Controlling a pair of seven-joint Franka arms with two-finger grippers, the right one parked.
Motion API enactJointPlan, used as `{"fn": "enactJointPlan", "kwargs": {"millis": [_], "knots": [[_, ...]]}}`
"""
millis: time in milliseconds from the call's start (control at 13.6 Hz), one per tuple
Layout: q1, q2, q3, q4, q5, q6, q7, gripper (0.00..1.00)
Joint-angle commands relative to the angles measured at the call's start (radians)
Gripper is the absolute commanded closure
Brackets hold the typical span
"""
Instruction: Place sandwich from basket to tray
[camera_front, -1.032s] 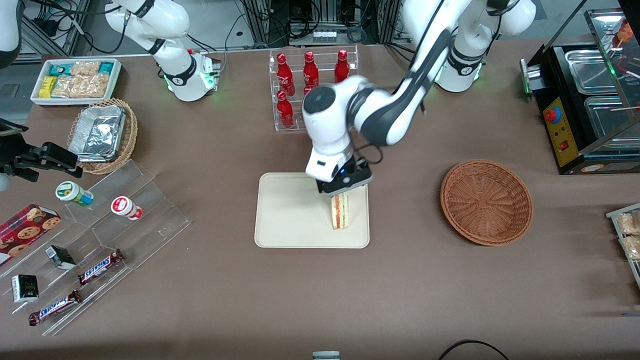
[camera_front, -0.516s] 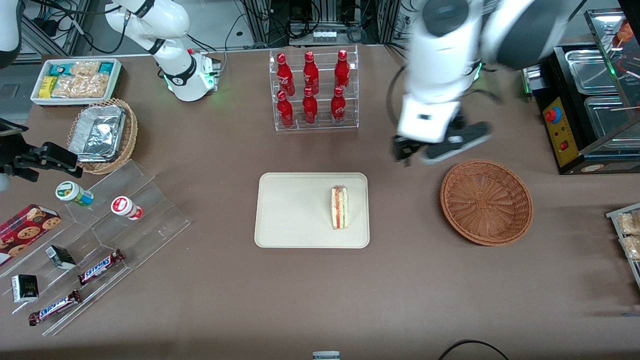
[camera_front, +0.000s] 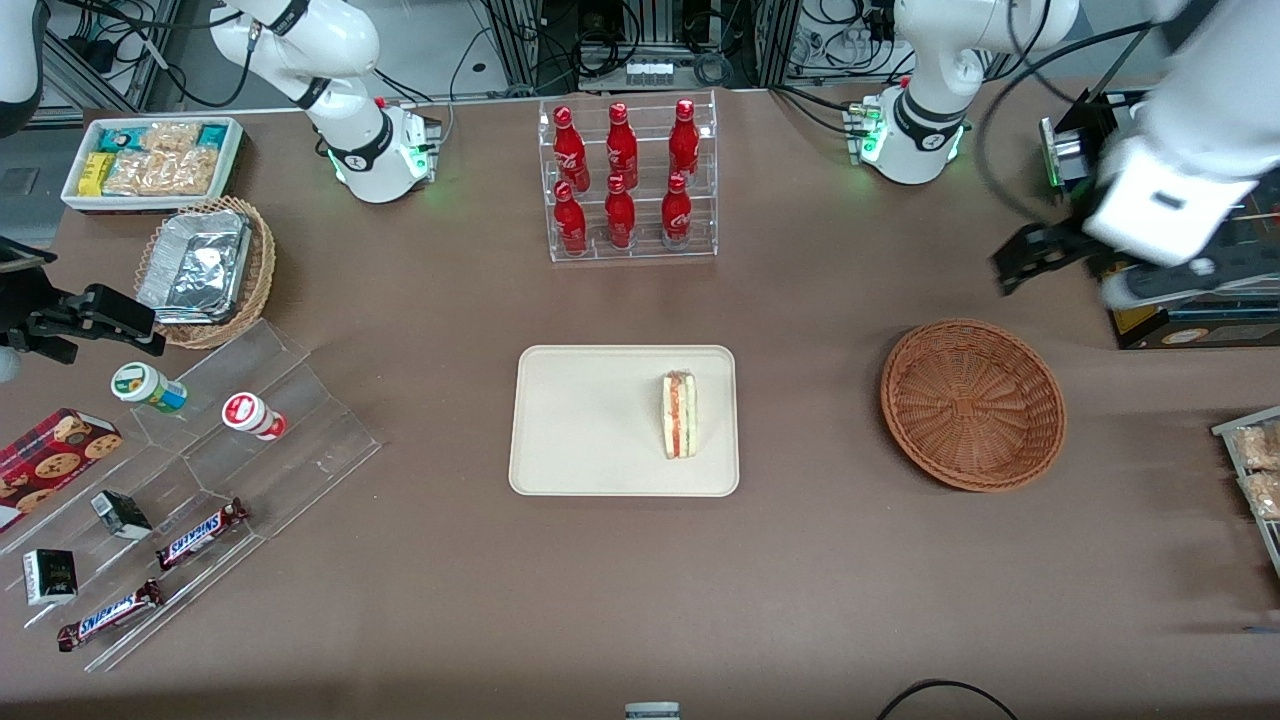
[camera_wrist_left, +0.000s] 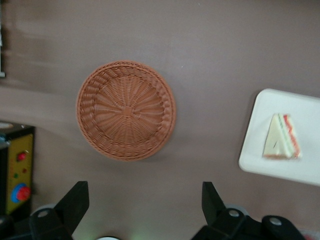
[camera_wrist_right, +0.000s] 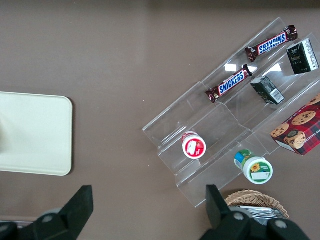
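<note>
The sandwich (camera_front: 680, 415) is seen lying on the tray (camera_front: 580, 420). The gripper (camera_front: 1060, 262) is held spread wide, empty, above the surface beside the basket (camera_front: 972, 404).

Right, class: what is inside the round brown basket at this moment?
Nothing: the basket shows only bare weave, and no part of its inside is covered. The sandwich lies on the tray. The gripper, fingers open, hangs above the table near the basket.

Sandwich (camera_front: 680, 415) on tray (camera_front: 580, 420) — basket (camera_front: 972, 403) beside; claw (camera_front: 1060, 262) above table
</note>
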Motion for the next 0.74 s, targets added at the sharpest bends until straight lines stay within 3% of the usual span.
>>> {"fn": "enactJointPlan", "kwargs": {"millis": [0,221,663], "knots": [[0.092,-0.105,-0.018,-0.106,-0.027,-0.001,0.171,0.0],[0.146,-0.141,-0.018,-0.125,-0.026,-0.053,0.226,0.0],[0.149,-0.098,-0.025,-0.059,-0.027,-0.061,0.254,0.0]]}}
